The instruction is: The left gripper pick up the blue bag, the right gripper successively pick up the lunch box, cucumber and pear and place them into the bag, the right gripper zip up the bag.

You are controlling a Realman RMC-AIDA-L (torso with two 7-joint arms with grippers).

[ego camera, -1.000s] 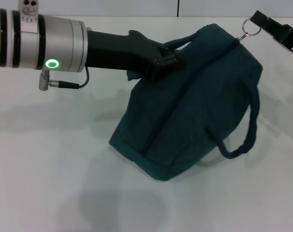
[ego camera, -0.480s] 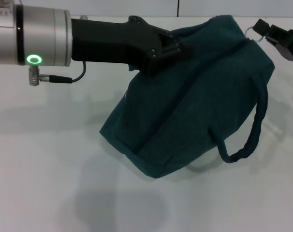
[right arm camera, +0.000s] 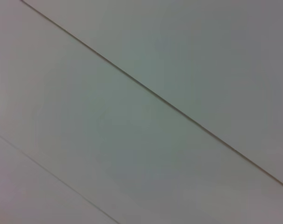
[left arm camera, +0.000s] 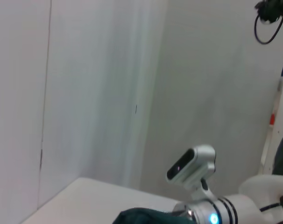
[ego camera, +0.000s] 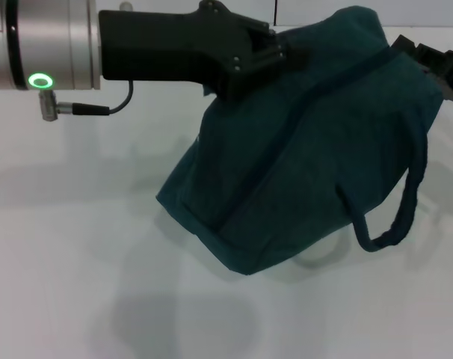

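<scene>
Held tilted over white tabletop (ego camera: 69, 284): dark teal-blue fabric bag (ego camera: 301, 157), top edge clamped in black left gripper (ego camera: 282, 54) fingers, zipper-end ring gripped in black right gripper (ego camera: 443, 67), fingers closed.

**A bare robotics lab or test room**

The setting reads as a lab rather than a home or shop. The surface (ego camera: 77, 284) is plain white, with a thin dark seam at its far edge in the head view. Behind it stand pale, unadorned wall panels (left arm camera: 95, 93) with narrow vertical joints, as the left wrist view shows. That same view catches the robot's own right wrist camera (left arm camera: 192, 165) on a white body with a lit blue ring (left arm camera: 213, 218), and a loose black cable (left arm camera: 265, 23) hanging high up. The right wrist view shows only grey-white panels (right arm camera: 141, 112) crossed by thin joint lines. A silver arm cuff with a green status light (ego camera: 39, 80) adds to the test-rig look.
</scene>
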